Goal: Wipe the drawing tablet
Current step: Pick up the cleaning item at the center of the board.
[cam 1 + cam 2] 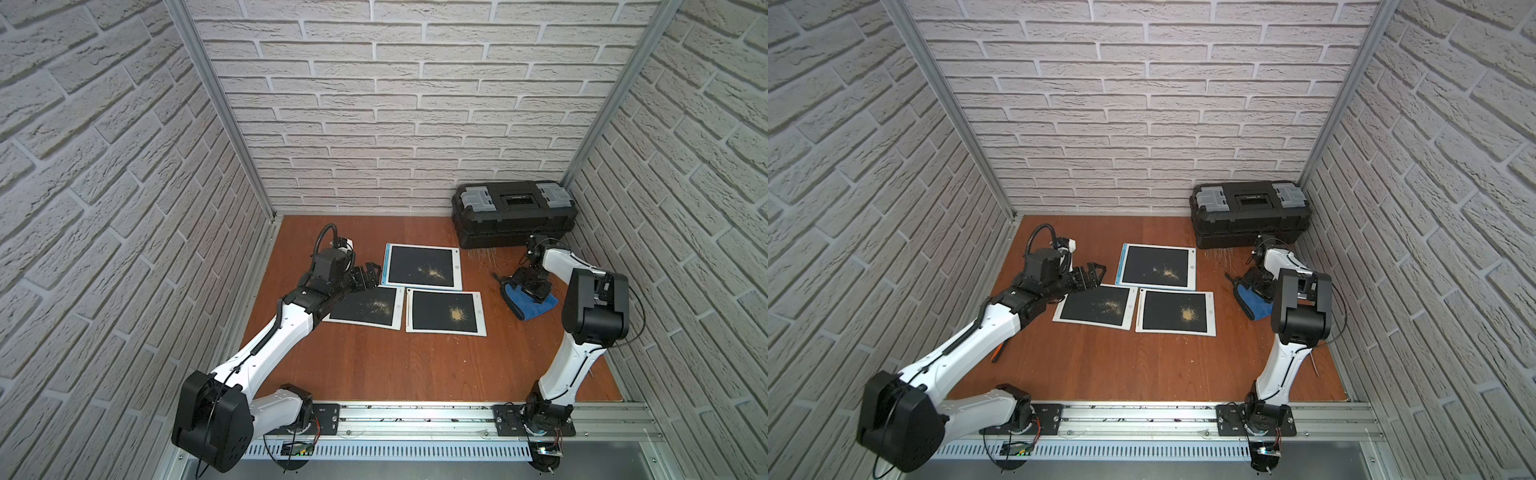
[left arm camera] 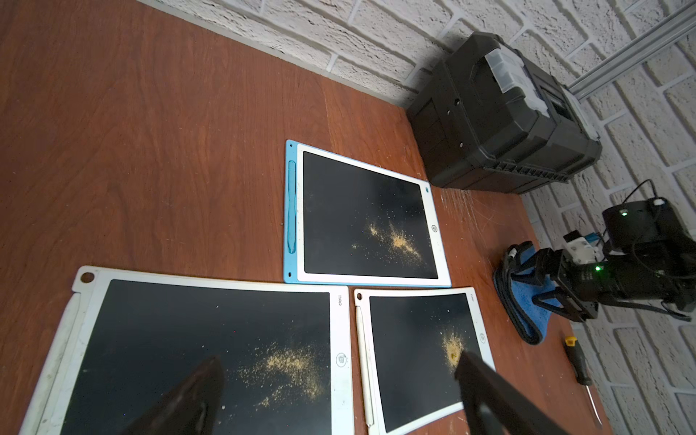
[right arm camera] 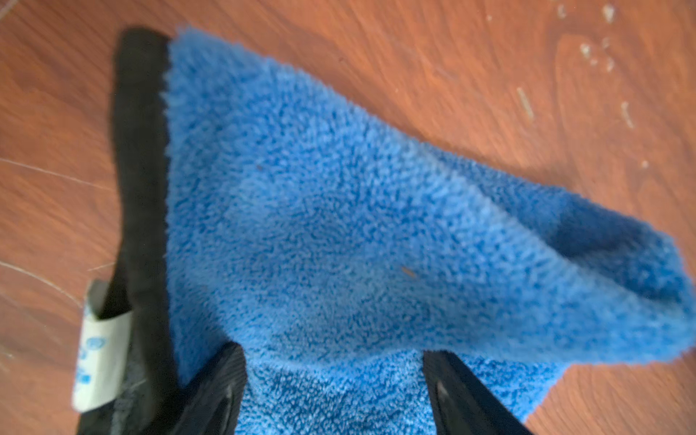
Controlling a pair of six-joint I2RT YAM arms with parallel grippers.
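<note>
Your right gripper [image 3: 331, 350] is standing with jaws spread, straddling the blue cloth [image 3: 339, 226] lying on the wooden table [image 1: 374, 365] near the toolbox [image 1: 513, 216]. Your left gripper [image 1: 373, 274] is hovering wide open just beside the blue-edged drawing tablet [image 1: 422, 266], which is lying mid-table, powder-dusted, just behind the left white tablet [image 1: 365, 307] and the right white tablet [image 1: 444, 311].

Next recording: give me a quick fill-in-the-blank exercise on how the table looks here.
1. ___ drawing tablets lie on the table, each dusted with yellowish powder.
2. The back tablet, nearest the toolbox, has a ___ frame.
3. The end effector over the blue cloth belongs to the ___ arm.
4. The left end effector has its jaws ___.

Missing words: three; blue; right; open.
</note>
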